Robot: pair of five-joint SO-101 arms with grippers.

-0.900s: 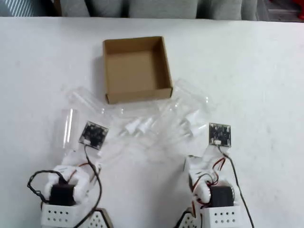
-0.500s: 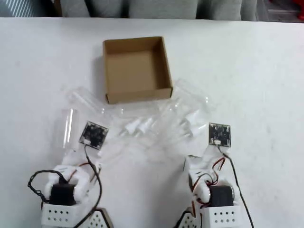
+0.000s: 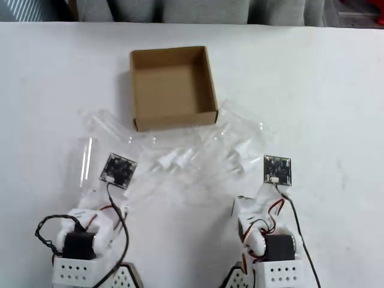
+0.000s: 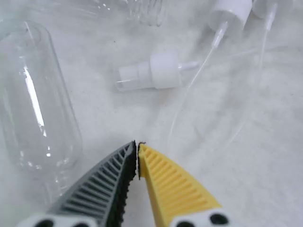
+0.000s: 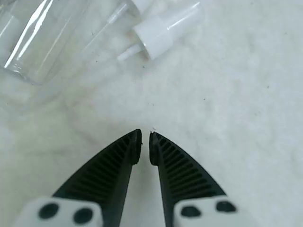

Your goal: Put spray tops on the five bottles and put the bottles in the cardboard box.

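nothing has moved since the earlier frames; both arms sit still.

high view: the cardboard box [image 3: 174,87] stands empty at 12 o'clock on the surface [image 3: 324,90]. clear bottles [image 3: 84,159] and spray tops [image 3: 174,159] lie loose below it. those tops lie at 2 o'clock from the left arm [image 3: 90,231], the nearer one.

left wrist view: the left hand [image 4: 138,147] is closed on nothing. a spray top [image 4: 151,76] lies just ahead, long axis crosswise to the hand's reach, with a bottle [image 4: 38,104] beside it.

right wrist view: the right hand [image 5: 142,142] is all but closed and empty, with a second spray top [image 5: 165,28] and a second bottle [image 5: 52,33] ahead.

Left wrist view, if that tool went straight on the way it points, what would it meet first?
Probably the white spray top lying just ahead of the left tool; depth is unclear, so it might touch the table first.
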